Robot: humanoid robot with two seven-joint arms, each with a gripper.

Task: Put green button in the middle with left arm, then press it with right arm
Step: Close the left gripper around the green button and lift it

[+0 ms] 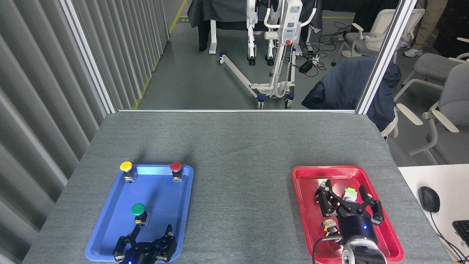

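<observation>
Grasping has not yet been achieved: the green button [138, 209] is seen standing upright in the blue tray [110, 223], toward its near edge and apart from the yellow button [126, 167] and red button [176, 167] at the tray's far corners. The left gripper [151, 234] is held at the tray's near edge with its jaws spread wide and empty; the button lies just beyond them, slightly toward the left finger. The right gripper [346, 200] is poised over the red tray [304, 205], jaws likewise wide, nothing held. The left arm is judged far nearer. The bare tabletop [242, 205] between the trays is unoccupied.
</observation>
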